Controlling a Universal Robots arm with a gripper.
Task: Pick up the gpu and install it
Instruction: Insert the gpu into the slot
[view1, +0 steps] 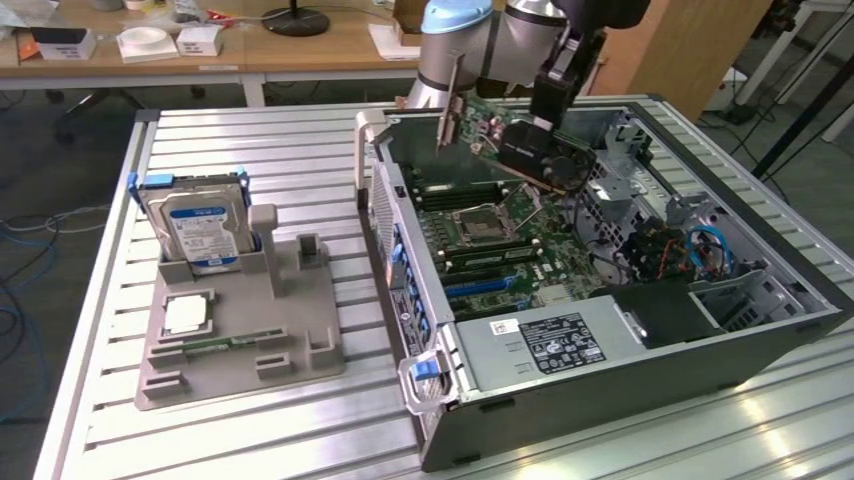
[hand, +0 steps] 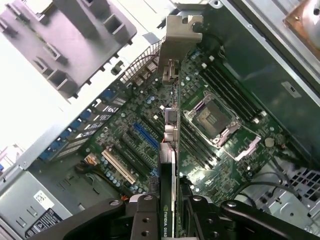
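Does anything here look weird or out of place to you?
Nothing looks damaged or spilled. The one odd sight is the gpu. It hangs in the air above the motherboard of the open computer case, held on edge by the gripper and not seated in any slot.

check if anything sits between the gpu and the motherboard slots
Nothing visible does. The gripper holds the gpu edge-on above the motherboard, with open air down to the slots.
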